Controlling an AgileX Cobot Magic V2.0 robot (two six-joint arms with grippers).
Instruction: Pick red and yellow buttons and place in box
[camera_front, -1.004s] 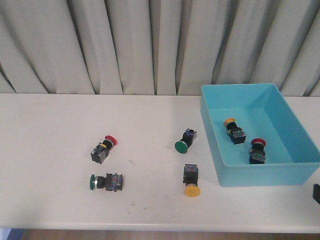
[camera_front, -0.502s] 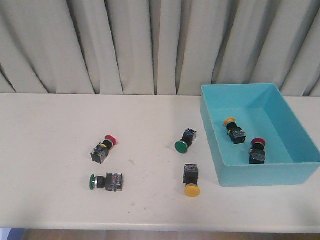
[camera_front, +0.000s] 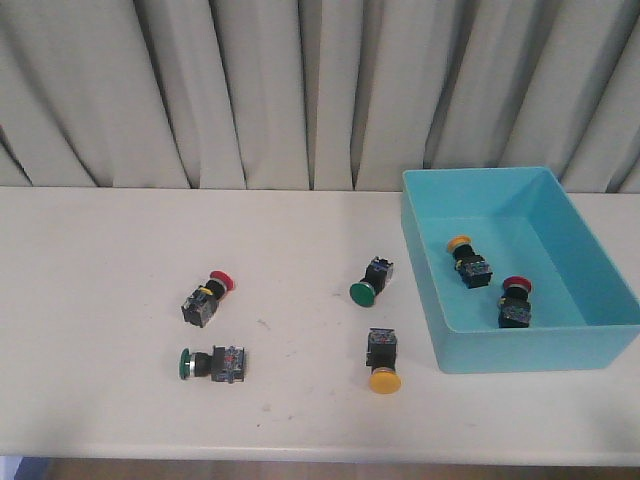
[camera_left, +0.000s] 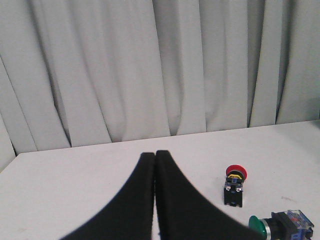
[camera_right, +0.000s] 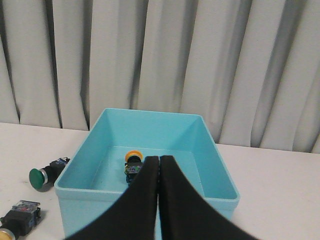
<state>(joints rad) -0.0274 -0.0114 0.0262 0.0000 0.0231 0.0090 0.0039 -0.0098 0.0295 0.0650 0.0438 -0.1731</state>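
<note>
The turquoise box (camera_front: 460, 349) stands at the right of the table and holds a yellow button (camera_front: 467, 258) and a red button (camera_front: 515, 301). On the table lie another red button (camera_front: 208, 296) and another yellow button (camera_front: 383, 361). Neither gripper shows in the front view. My left gripper (camera_left: 155, 153) is shut and empty, with the table's red button (camera_left: 235, 182) off to one side. My right gripper (camera_right: 159, 158) is shut and empty, hovering before the box (camera_right: 100, 199); the box's yellow button (camera_right: 133, 161) lies just past its tips.
Two green-capped switches lie on the table: one (camera_front: 369, 281) near the box, one (camera_front: 213, 363) at the front left. A pleated grey curtain (camera_front: 250, 90) hangs behind the table. The table's front edge (camera_front: 300, 455) runs close below the buttons.
A dark part of the right arm, seen at the front view's right edge a second ago, has left that view. The buttons and box have not moved.
</note>
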